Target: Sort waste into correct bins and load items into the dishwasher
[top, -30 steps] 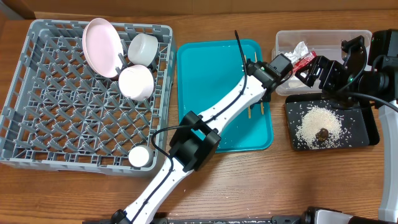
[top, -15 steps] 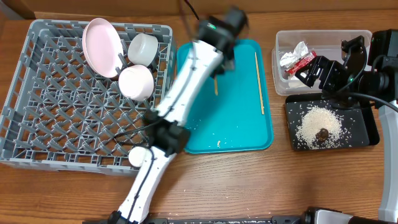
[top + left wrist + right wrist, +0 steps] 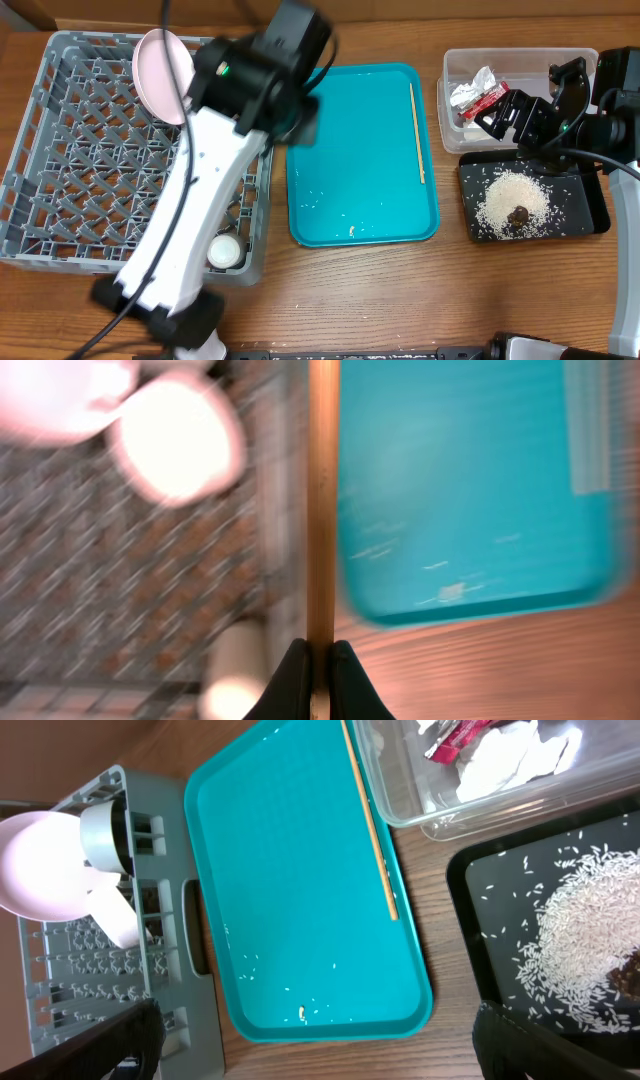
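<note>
My left gripper (image 3: 319,660) is shut on a wooden chopstick (image 3: 322,490), held over the right wall of the grey dish rack (image 3: 60,200). In the overhead view the blurred left arm (image 3: 262,70) hides its fingers. A second chopstick (image 3: 417,133) lies on the teal tray (image 3: 360,200). The rack holds a pink plate (image 3: 160,75), a bowl (image 3: 180,435) and a small cup (image 3: 224,250). The red-and-silver wrapper (image 3: 478,95) lies in the clear tub (image 3: 520,62). Rice (image 3: 515,198) and a brown lump (image 3: 519,214) lie on the black tray (image 3: 590,215). My right gripper (image 3: 320,1050) is open and empty above the tub and black tray.
A few loose rice grains (image 3: 300,1012) lie near the teal tray's front edge. The teal tray sits between the rack and the two bins on a wooden table (image 3: 400,290). The left arm stretches across the rack's right half.
My left arm has swung left from the teal tray to over the rack's right edge, carrying one chopstick. The other chopstick stays on the tray. The right arm has not moved.
</note>
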`<state>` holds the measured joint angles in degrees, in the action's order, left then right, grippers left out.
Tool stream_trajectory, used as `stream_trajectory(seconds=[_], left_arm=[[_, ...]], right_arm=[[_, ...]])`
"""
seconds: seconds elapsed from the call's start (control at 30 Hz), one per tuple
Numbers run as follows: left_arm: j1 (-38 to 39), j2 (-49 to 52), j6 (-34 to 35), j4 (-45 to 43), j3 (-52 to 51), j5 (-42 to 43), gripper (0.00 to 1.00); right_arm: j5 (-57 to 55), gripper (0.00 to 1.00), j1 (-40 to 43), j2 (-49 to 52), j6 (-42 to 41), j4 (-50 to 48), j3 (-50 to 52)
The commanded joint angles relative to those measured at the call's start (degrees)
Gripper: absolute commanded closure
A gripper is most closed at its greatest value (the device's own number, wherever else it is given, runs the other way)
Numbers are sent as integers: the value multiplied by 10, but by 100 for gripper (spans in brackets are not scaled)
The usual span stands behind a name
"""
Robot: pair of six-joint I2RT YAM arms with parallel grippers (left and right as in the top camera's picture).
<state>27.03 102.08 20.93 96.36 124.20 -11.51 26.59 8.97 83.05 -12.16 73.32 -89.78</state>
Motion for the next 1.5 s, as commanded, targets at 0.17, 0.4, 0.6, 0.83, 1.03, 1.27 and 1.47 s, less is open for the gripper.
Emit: stream_trajectory(seconds=[0.17, 0.4, 0.6, 0.83, 1.03, 1.27, 1.47], left_arm=[[-54, -61, -88, -96, -215, -95, 96], [-67, -54, -170, -235, -359, -96, 96], [-83, -53, -135, -298, -413, -87, 96], [-85, -53, -80, -359, -452, -78, 92], [-85, -54, -80, -388, -464, -68, 51], [-85, -54, -80, -378, -386, -54, 36], [-53, -54, -28, -397, -243, 90, 28]], right_arm=[[-2, 0, 2, 1, 2, -1, -3], [-2, 0, 2, 1, 2, -1, -3], [-2, 0, 2, 1, 2, -1, -3], [-2, 0, 2, 1, 2, -1, -3], [-2, 0, 2, 1, 2, -1, -3], [-2, 0, 2, 1, 2, -1, -3], [-2, 0, 2, 1, 2, -1, -3]])
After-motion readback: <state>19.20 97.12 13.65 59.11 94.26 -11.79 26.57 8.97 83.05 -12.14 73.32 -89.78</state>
